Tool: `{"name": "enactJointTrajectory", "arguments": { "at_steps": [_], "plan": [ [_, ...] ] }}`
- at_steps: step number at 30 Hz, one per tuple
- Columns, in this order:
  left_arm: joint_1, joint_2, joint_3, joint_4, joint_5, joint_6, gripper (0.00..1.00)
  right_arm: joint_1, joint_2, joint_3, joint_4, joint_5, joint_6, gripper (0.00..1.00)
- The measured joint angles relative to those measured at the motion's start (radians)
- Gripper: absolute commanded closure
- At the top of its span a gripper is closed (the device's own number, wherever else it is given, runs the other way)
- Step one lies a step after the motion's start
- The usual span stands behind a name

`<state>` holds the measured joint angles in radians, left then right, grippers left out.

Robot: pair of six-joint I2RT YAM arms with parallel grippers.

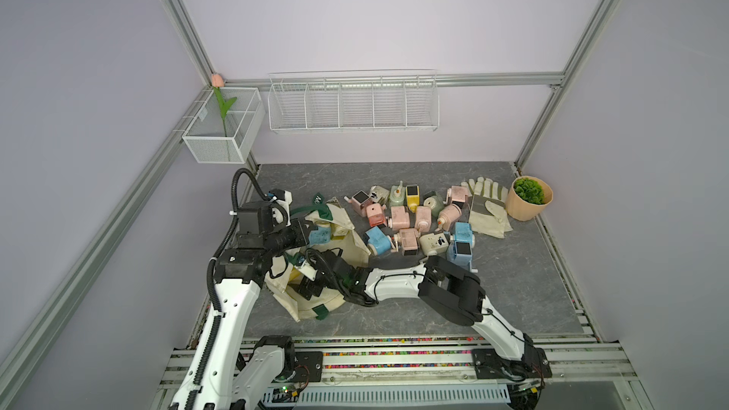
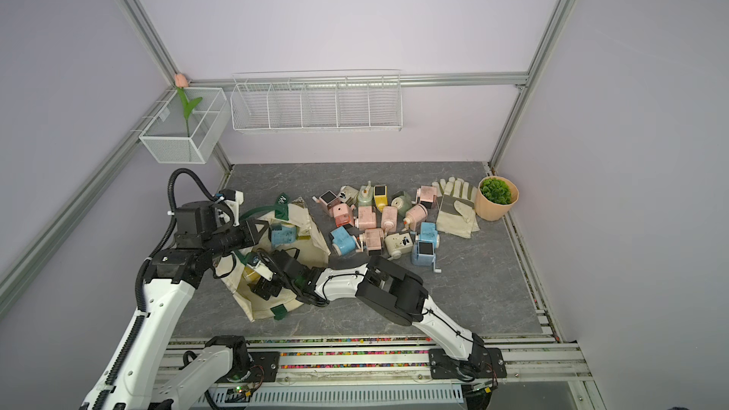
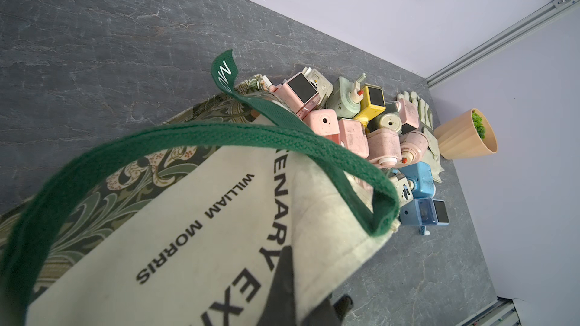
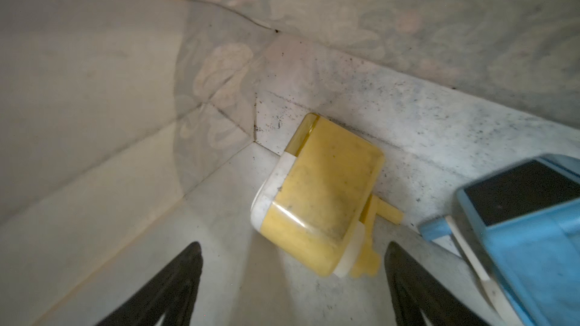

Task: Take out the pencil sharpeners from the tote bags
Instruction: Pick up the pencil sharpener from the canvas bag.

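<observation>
The left tool (image 1: 309, 230) is clamped on the rim of the tote bag (image 3: 188, 230). Inside the bag, the right tool (image 4: 293, 246) has its jaws apart. A yellow pencil sharpener (image 4: 320, 196) lies just ahead between them, with a blue pencil sharpener (image 4: 518, 230) beside it.

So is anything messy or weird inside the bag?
Yes. The cream canvas tote bag has dark specks and grey smudges scattered over its inside floor, mostly near the yellow plastic pencil sharpener lying tipped on its side in the corner. The sharpener is smudged too. It may be spilled pencil dust.
</observation>
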<state>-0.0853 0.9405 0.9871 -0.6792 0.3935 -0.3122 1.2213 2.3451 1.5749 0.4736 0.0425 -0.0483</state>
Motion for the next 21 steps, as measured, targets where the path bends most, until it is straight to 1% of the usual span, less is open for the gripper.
{"name": "enactJointTrajectory", "arguments": {
  "at_steps": [12,21],
  "plan": [
    [0.000,-0.001,0.000,0.000,0.005,0.000,1.00,-0.010,0.135,0.136,0.052,0.028,0.032,0.10],
    [0.000,-0.002,0.000,0.001,0.007,0.000,1.00,-0.029,0.253,0.313,0.021,0.035,0.088,0.05]
  ]
}}
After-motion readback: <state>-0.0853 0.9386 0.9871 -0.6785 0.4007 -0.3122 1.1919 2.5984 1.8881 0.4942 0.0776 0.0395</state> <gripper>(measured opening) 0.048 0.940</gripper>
